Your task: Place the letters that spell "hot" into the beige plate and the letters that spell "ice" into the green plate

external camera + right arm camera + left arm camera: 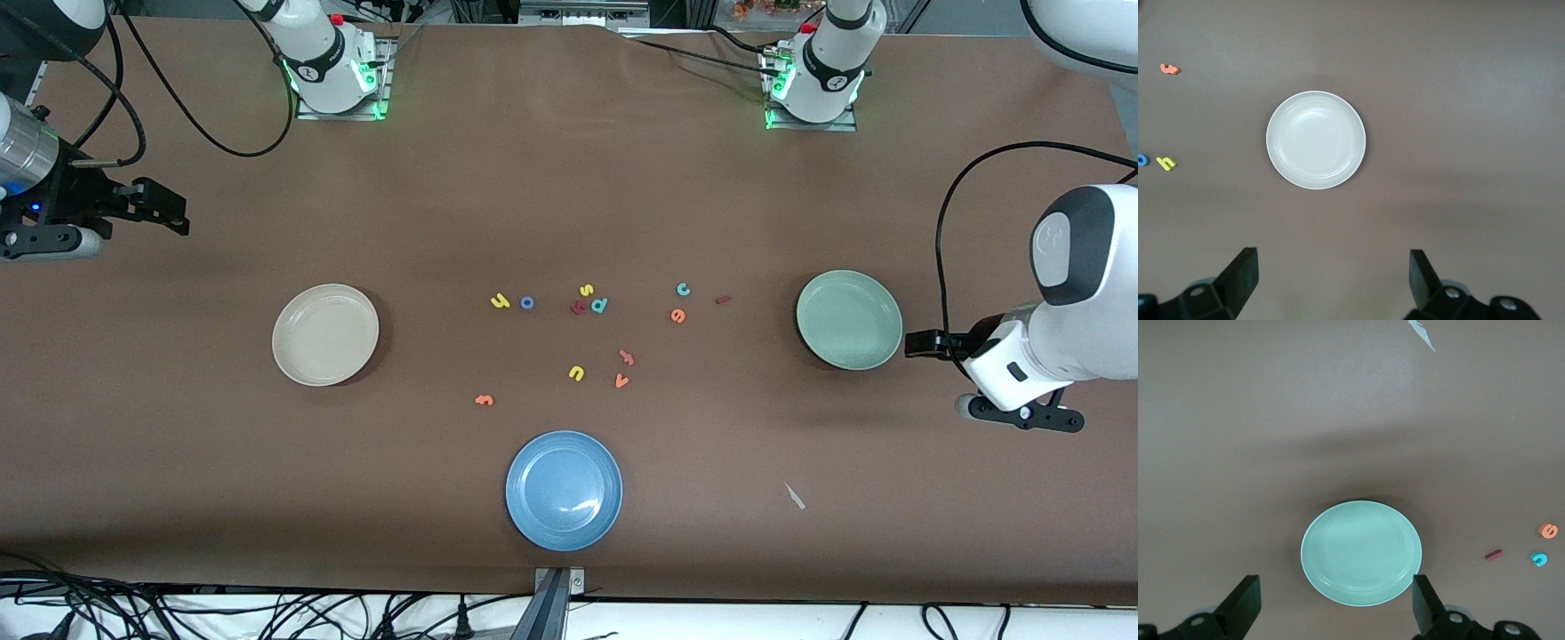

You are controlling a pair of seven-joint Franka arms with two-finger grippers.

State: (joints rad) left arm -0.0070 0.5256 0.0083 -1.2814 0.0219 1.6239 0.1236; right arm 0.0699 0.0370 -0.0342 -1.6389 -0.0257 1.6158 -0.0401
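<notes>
The beige plate (325,334) (1316,140) lies empty toward the right arm's end, the green plate (849,319) (1361,552) empty toward the left arm's end. Between them lie the yellow h (500,301) (1166,163), blue o (526,303) (1141,160) and, nearer the camera, the orange t (484,400) (1169,69). The teal c (683,289) (1539,559), orange e (677,316) (1548,531) and dark red i (723,300) (1493,555) sit beside the green plate. My left gripper (916,345) (1336,600) hangs open beside the green plate. My right gripper (173,213) (1331,277) hangs open and empty at its table end.
A blue plate (564,490) sits near the front edge. Other loose letters lie mid-table: yellow s (586,290), teal p (599,305), a larger dark red letter (577,308), yellow u (576,373), orange v (621,380) and a pinkish-orange one (626,357). A white scrap (794,496) lies nearer the camera than the green plate.
</notes>
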